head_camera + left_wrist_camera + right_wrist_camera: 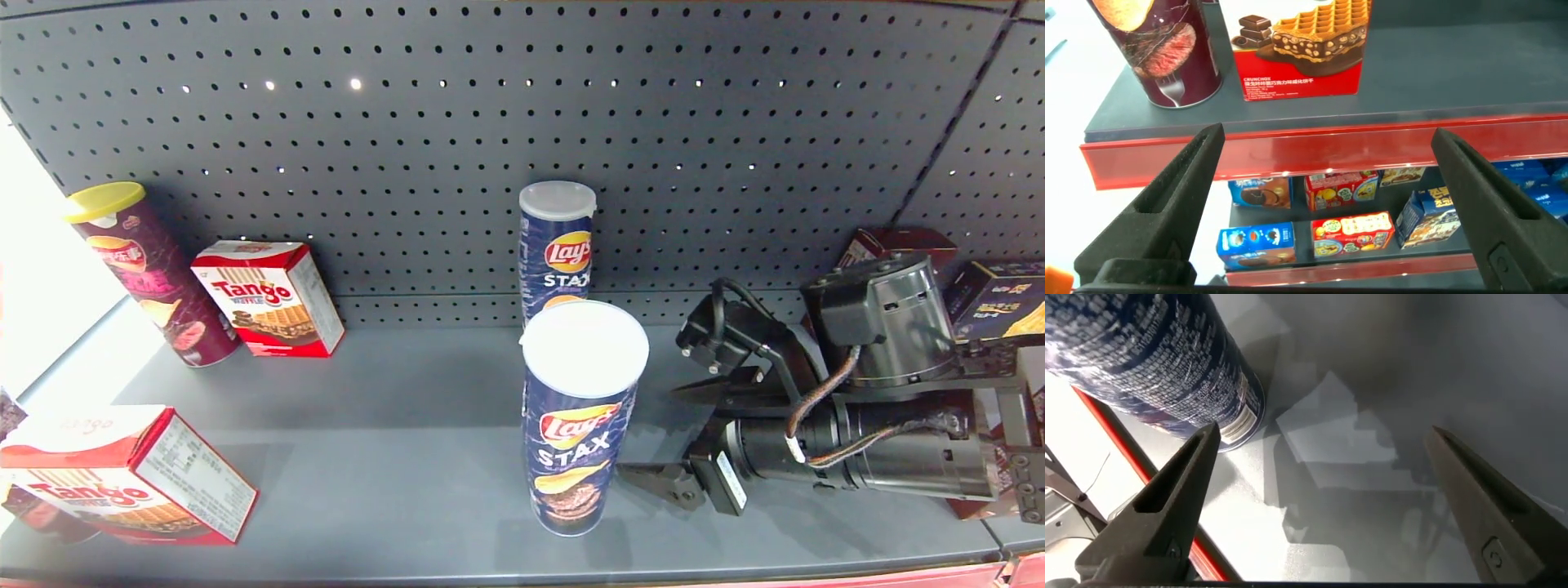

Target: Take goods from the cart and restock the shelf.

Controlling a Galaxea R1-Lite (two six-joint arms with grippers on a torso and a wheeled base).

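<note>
Two blue chip cans with white lids stand upright on the grey shelf [392, 441], one at the pegboard [558, 245] and one near the front edge [581, 416]. My right gripper [678, 437] lies low over the shelf just right of the front can, open, with nothing between its fingers and a small gap to the can. The right wrist view has that can [1151, 359] beside one open finger [1167, 506]. My left gripper [1323, 220] is open and empty, in front of a red shelf edge [1323, 151].
A maroon can with a yellow lid [147, 273] and a red wafer box [269, 298] stand at the back left. Another wafer box [131, 478] lies at the front left. Dark boxes [1004, 298] fill the right end. Lower shelves hold several small boxes [1343, 233].
</note>
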